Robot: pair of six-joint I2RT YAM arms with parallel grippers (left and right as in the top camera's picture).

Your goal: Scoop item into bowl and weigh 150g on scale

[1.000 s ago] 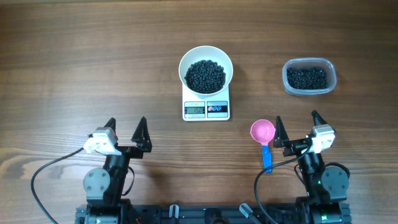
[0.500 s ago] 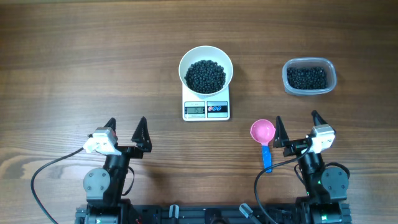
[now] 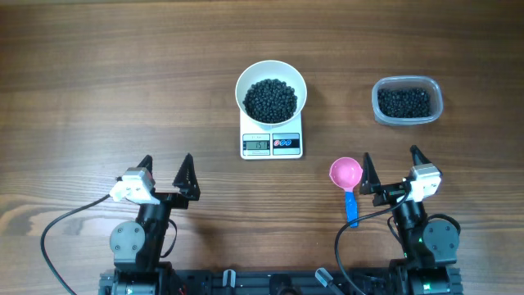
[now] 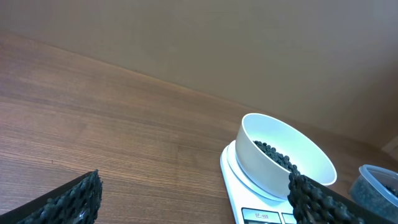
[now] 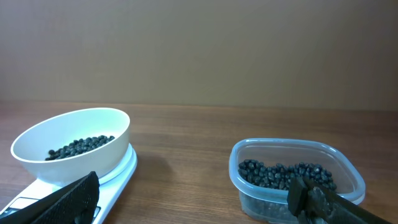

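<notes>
The scale [image 3: 272, 143] sat on the wooden surface [image 3: 123, 74], its display and buttons along the edge facing the robot. The digits were too small to read. The white bowl [image 3: 241, 92] stood directly on the scale's platform, covering most of it. Inside lay a loose heap of black beads [image 3: 271, 99], filling the bottom and leaving the upper wall bare.

To the right of the scale, well apart from it, stood a clear plastic tub [image 3: 377, 105] holding more of the same dark beads. The pink scoop [image 3: 346, 173] lay on the surface nearer the robot than the scale and off to its right. Its cup was upward and empty, its blue handle pointing back toward the robot's base.

The left gripper [image 3: 166, 160] hung on the robot's side of the scale and to its left, fingers spread wide with nothing between them. The right gripper [image 3: 390, 156] hung on the robot's side of the scale and to its right. It was just beside the scoop's cup without touching it, its fingers likewise spread wide and empty. In the left wrist view the bowl and scale showed between the fingers. The right wrist view took in the bowl, the scale's edge and the tub.
</notes>
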